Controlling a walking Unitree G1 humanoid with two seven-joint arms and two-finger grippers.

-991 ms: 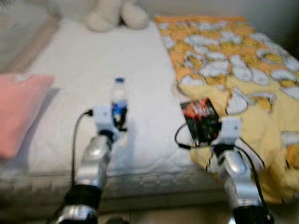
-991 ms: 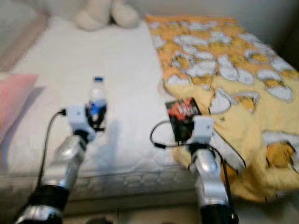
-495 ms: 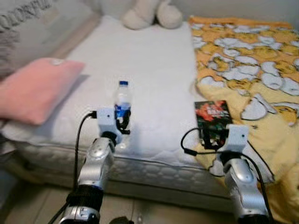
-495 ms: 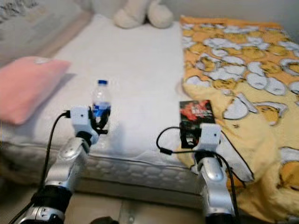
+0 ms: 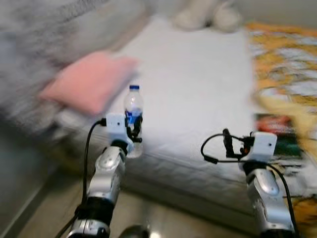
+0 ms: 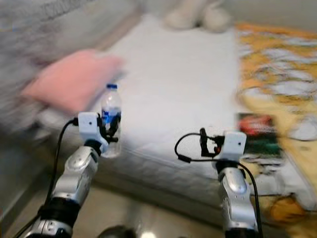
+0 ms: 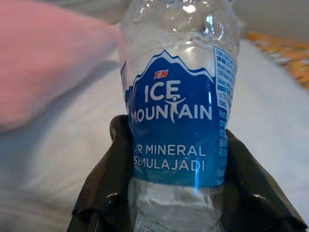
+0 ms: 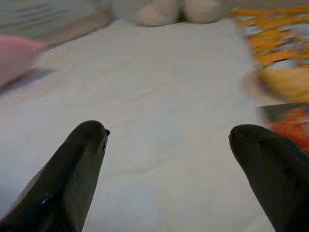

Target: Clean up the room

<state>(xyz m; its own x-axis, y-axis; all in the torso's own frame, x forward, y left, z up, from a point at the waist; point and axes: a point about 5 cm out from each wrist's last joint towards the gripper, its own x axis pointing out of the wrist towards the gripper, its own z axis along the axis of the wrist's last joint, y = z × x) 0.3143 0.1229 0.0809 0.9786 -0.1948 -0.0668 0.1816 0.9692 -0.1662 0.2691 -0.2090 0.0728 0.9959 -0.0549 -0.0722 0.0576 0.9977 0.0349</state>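
My left gripper [image 5: 134,133] is shut on a clear water bottle [image 5: 133,115] with a blue label and blue cap, held upright above the near edge of the white mattress [image 5: 198,94]. In the left wrist view the bottle [image 7: 176,121] stands between the black fingers [image 7: 104,193]. My right gripper [image 5: 233,144] hangs open over the mattress edge with nothing between its fingers [image 8: 72,169]. A dark red and black packet [image 5: 277,134] lies on the bed just beyond the right gripper.
A pink pillow [image 5: 89,82] lies on the bed's left side. A yellow patterned blanket [image 5: 287,64] covers the right side. A beige plush toy [image 5: 208,15] sits at the far end. Pale floor [image 5: 163,218] runs below the bed edge. The eye views are blurred.
The whole picture has slid right, so the camera has turned left. The left gripper still holds the bottle upright, and both arms keep their pose before the bed.
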